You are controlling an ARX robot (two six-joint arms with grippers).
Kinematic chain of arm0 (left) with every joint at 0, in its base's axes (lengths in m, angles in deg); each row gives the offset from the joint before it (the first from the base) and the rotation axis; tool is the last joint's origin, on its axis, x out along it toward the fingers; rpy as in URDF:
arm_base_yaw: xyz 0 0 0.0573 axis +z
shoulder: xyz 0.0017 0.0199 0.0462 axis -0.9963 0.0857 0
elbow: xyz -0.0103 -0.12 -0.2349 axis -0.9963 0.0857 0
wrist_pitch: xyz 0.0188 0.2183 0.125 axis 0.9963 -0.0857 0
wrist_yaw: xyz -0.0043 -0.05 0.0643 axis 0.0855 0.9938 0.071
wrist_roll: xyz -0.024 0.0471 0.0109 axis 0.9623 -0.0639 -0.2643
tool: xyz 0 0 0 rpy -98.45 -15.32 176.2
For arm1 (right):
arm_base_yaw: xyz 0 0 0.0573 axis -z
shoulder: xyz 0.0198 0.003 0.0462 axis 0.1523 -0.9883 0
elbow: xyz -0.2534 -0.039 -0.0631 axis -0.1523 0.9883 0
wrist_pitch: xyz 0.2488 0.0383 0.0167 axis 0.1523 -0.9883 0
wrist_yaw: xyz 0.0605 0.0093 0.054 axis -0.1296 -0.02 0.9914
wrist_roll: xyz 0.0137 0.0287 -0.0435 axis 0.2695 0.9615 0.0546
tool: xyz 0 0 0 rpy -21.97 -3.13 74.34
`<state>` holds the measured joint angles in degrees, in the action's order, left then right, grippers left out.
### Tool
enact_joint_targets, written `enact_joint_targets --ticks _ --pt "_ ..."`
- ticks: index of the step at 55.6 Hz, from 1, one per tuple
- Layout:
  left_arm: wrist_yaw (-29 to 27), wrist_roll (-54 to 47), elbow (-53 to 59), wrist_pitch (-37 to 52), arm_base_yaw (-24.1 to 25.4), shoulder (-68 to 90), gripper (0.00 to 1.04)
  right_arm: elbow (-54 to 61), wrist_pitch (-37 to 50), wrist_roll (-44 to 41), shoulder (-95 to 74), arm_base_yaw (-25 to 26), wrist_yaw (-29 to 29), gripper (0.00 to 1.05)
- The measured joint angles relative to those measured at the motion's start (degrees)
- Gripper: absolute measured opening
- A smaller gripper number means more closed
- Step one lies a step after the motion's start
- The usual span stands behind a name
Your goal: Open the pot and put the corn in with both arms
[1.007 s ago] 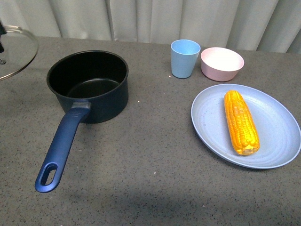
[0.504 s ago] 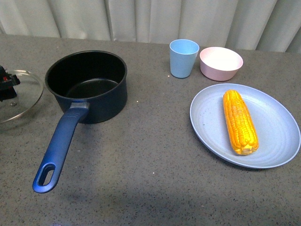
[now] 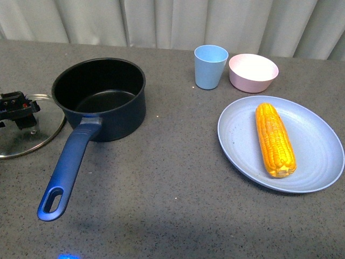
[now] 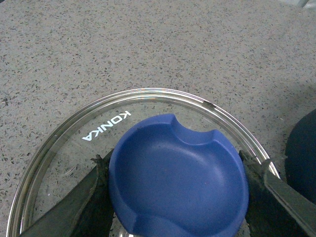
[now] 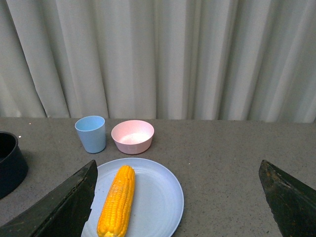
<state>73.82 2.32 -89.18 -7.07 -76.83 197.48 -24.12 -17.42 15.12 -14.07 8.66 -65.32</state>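
The dark navy pot stands open at the left of the table, its long blue handle pointing toward me. Its edge shows in the right wrist view. My left gripper is shut on the blue knob of the glass pot lid, which lies low at the table left of the pot. The corn lies on a pale blue plate at the right. My right gripper is open, above and back from the corn, out of the front view.
A pale blue cup and a pink bowl stand at the back behind the plate. A grey curtain closes the far edge of the table.
The left gripper has brought the lid down and to the right, from raised at the far left edge to low beside the pot. Pot, corn and plate have not moved.
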Motion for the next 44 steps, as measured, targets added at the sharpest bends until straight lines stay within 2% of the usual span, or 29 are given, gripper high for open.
enact_joint_targets --ticks 13,16,26,41,44 --pt "-0.31 -0.44 -0.2 0.2 0.0 0.24 0.64 0.0 0.0 0.0 0.0 0.0 0.0 0.96" --pt "-0.46 -0.37 -0.17 0.2 0.0 0.22 0.76 0.02 0.0 0.0 0.0 0.0 0.0 0.96" --pt "-1.14 -0.48 1.92 -1.33 0.57 -4.7 1.0 0.0 0.0 0.0 0.0 0.0 0.0 0.96" --pt "-1.95 -0.87 11.76 -6.34 1.92 -24.55 0.98 0.0 0.0 0.0 0.0 0.0 0.0 0.96" --pt "1.18 -2.08 14.21 -3.02 2.25 -26.6 0.9 0.0 0.0 0.0 0.0 0.0 0.02 0.96"
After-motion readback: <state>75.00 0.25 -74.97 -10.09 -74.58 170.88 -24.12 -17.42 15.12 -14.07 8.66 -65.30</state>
